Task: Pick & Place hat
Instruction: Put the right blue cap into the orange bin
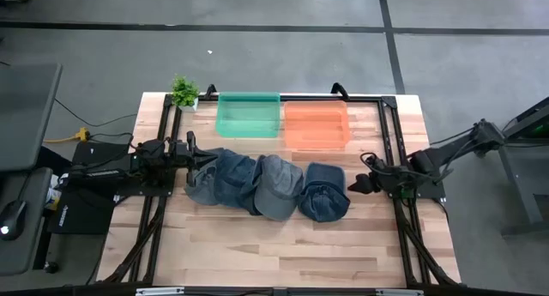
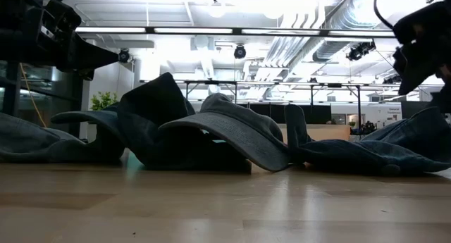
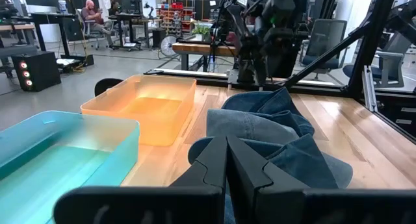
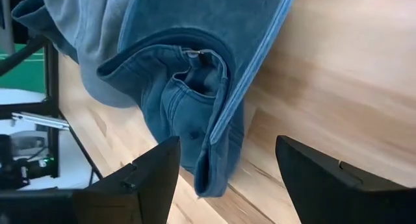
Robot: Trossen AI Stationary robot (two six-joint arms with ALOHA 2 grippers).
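Fingers of the right hand point(image 1: 353, 185) are standing wide at three o'clock on the surface point(image 1: 283, 244), just beside the nearest hat point(image 1: 324, 193), a soft faded-denim cap lying crumpled with stitched seams. Three more denim hats point(image 1: 249, 184) are overlapping toward nine o'clock, where the left hand point(image 1: 204, 162) is sitting pinched shut.

I see four denim-blue hats point(image 1: 262, 186) on the pale wood surface point(image 1: 257, 244), beside a teal bin point(image 1: 248, 115) and an orange bin point(image 1: 316, 124).

Blue hat point(image 4: 195, 74) cut off by wrist view's edge, distant seated person point(image 3: 91, 16) blurred
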